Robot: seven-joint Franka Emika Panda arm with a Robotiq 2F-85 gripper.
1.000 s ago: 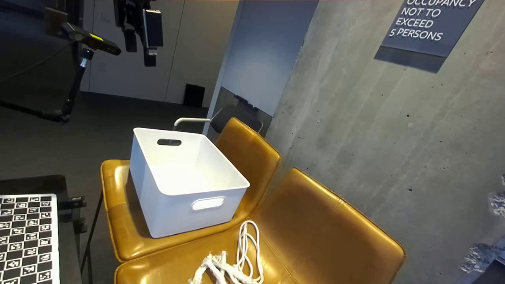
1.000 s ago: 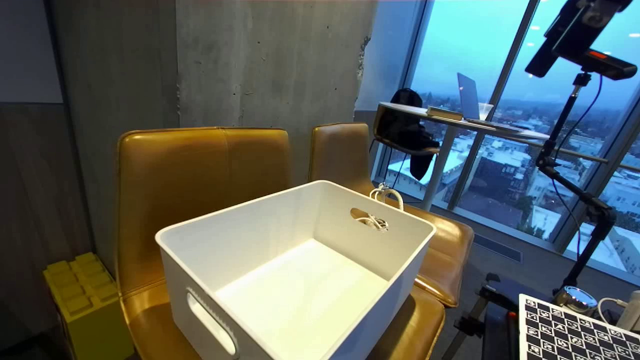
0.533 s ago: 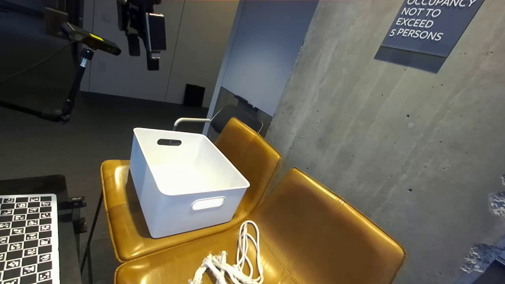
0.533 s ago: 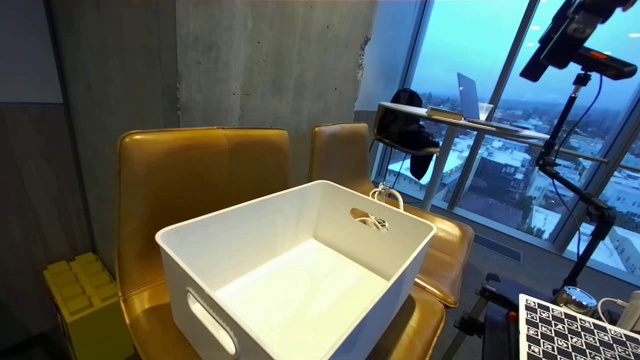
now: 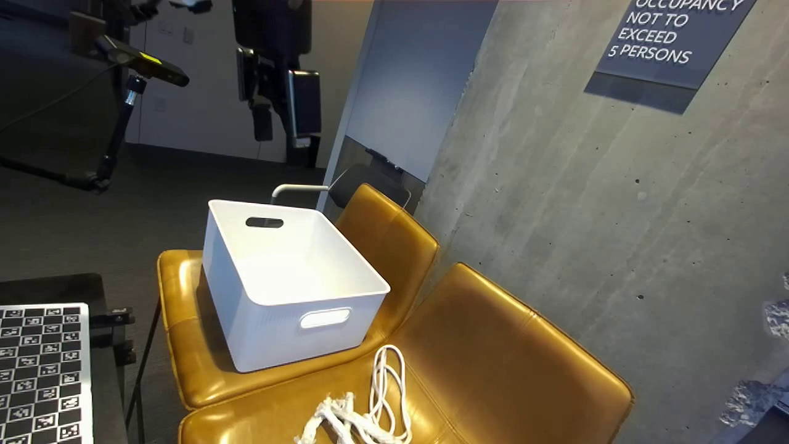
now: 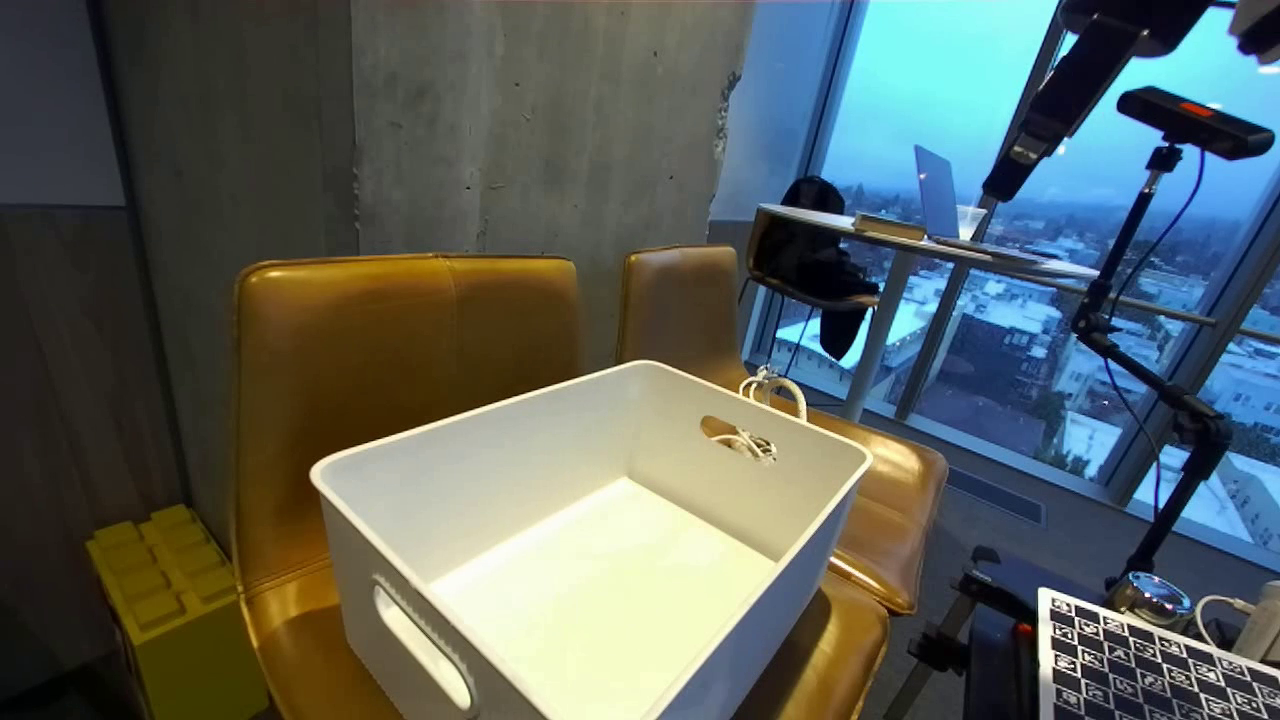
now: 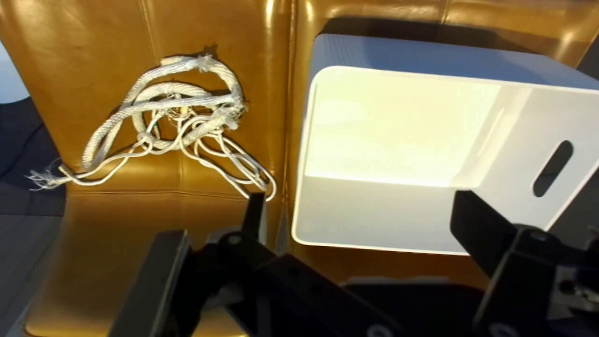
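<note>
My gripper point(image 5: 285, 140) hangs high above the chairs and behind the white bin in an exterior view. Its black fingers also show at the top right in an exterior view point(image 6: 1008, 178). In the wrist view the fingers point(image 7: 359, 194) stand wide apart with nothing between them. The white open bin point(image 5: 277, 336) sits on one tan seat; it looks bare inside in both exterior views point(image 6: 520, 490) and the wrist view point(image 7: 383, 210). A tangled white rope point(image 7: 164, 104) with thinner cords and frayed ends lies on the neighbouring seat, left of the bin in the wrist view.
Two tan leather chairs point(image 5: 511, 357) stand side by side against a concrete wall point(image 5: 585, 185). A checkered marker board point(image 5: 43, 376) lies on a black stand. A camera on a jointed pole point(image 6: 1195, 122) stands near the arm. A yellow block-shaped box point(image 6: 190, 620) stands beside a chair.
My gripper has come lower and moved right in an exterior view, and left and down in an exterior view. It stays empty. The bin and the rope have not moved.
</note>
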